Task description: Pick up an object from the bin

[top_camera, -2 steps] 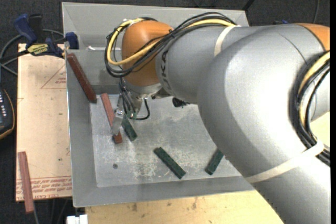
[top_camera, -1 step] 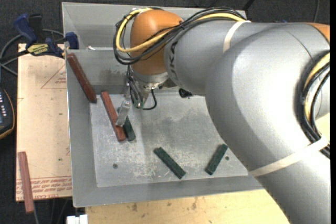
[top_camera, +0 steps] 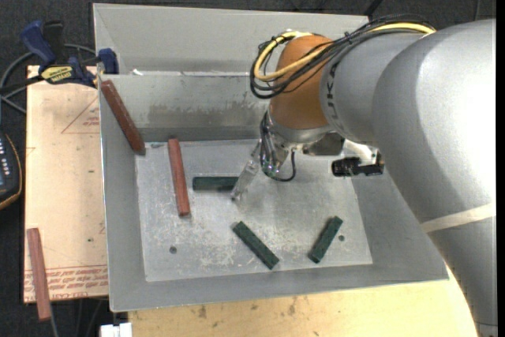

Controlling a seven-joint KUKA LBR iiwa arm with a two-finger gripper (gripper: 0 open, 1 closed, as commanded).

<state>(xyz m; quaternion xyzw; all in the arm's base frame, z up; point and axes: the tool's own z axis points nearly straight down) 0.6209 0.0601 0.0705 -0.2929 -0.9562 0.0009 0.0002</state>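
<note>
Dark carpet surrounds the grey metal bin [top_camera: 197, 256], whose floor is scuffed and scratched. Five slim flat bars lie inside: three dark green, two reddish-brown. The gripper [top_camera: 241, 187] sits at the right end of one green bar [top_camera: 213, 184]. Whether its jaws are parted or clamped, I can't tell. A second green bar [top_camera: 255, 245] and a third green bar [top_camera: 325, 239] lie nearer the front rim than the gripper. A brown bar [top_camera: 179, 176] lies left of the gripper, and beyond it a leaning brown bar [top_camera: 122, 117] rests against the wall.

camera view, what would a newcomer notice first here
The big grey arm with its orange wrist cover reaches in from the right, its gripper low at the middle of the bin, by the end of a dark green bar. Two more green bars lie near the front; two reddish-brown bars at the left, one leaning on the wall.
</note>
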